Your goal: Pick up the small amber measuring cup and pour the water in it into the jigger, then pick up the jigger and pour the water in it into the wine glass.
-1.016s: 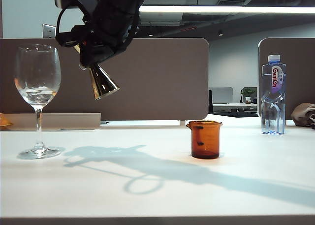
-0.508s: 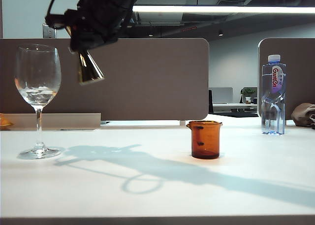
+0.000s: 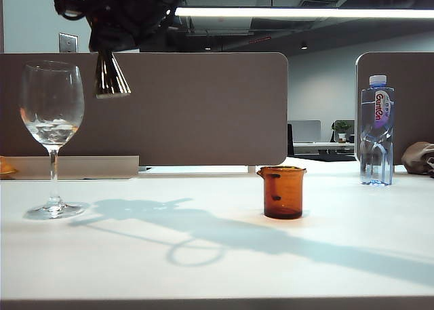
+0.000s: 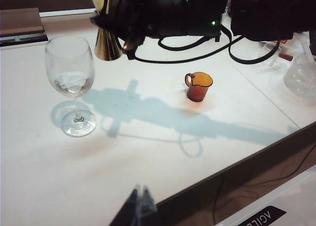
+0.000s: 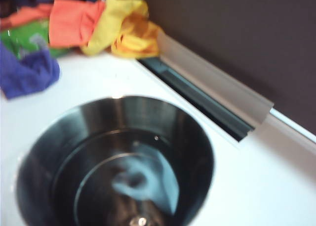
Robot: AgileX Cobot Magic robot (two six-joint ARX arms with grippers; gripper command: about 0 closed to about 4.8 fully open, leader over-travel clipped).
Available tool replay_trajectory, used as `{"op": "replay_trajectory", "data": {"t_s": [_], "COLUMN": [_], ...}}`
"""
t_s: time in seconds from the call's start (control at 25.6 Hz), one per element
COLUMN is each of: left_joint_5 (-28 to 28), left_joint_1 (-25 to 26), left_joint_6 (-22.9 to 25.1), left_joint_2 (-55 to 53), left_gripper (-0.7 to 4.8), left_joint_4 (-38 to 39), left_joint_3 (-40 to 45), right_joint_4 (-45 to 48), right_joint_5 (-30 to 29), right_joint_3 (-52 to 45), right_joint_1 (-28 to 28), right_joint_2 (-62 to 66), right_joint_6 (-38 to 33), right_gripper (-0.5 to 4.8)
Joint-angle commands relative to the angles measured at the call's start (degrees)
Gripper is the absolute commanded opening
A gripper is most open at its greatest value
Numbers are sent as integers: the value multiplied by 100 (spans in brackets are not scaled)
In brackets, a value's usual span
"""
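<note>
Setting: open-plan office used as a robot test bench. White desk surface (image 3: 203, 269) backed by grey-brown fabric partition screens (image 3: 203, 106) with rounded corners, one directly behind the desk, a second one further right. Behind the gap between screens: another desk with a computer monitor (image 3: 304, 130) and a small potted plant (image 3: 341, 127). Overhead: exposed dark ceiling with ducts and a long fluorescent strip light (image 3: 305, 13). Wall switch plate (image 3: 67, 43) on the pale wall at upper left. Loose black cables (image 4: 197, 48) trail above the desk. Bottled water (image 3: 376, 130) stands at the desk's far right edge; coloured cloths (image 5: 89, 25) lie heaped by the partition's base.
</note>
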State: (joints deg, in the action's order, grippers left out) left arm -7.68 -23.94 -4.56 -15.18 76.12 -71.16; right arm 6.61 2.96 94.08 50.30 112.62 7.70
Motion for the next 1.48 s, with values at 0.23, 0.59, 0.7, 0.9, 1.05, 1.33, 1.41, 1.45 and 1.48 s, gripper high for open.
{"op": "replay_trajectory", "data": {"t_s": [0.23,0.59,0.7,0.9,1.05,1.33,1.41,1.45,1.48], "left_joint_5": [-2,0,-2,-2,-2,-2,-2,-2,-2], "left_joint_1": [2,2,2,2,2,2,2,2,2], "left_joint_6": [0,0,0,0,0,0,0,0,0], "left_joint_2": [-4,-4,-4,-4,-4,-4,-4,-4,-4], "left_gripper": [-2,-2,-2,-2,-2,-2,-2,-2,-2], "left_joint_4": [-35,-35,-35,-35,-35,-35,-35,-35,-35], "left_joint_3": [-9,-9,-9,-9,-9,-9,-9,-9,-9], "right_joint_4": [577,1099,1147,1331,1462,1458,1434,1419,1394], "right_joint_5": [-170,-188,-188,-332,-334,-332,-319,-313,-313], "right_joint_3": [39,37,37,37,37,39,39,39,39], "right_joint_1": [-297,-306,-306,-306,-302,-299,-269,-262,-258], "right_joint_2": [-52,46,118,291,380,525,520,518,518], "right_joint_6": [-682,-614,-614,-614,-614,-297,-9,85,234], "right_gripper": [-6,-6,-6,-6,-6,-6,-6,-6,-6]}}
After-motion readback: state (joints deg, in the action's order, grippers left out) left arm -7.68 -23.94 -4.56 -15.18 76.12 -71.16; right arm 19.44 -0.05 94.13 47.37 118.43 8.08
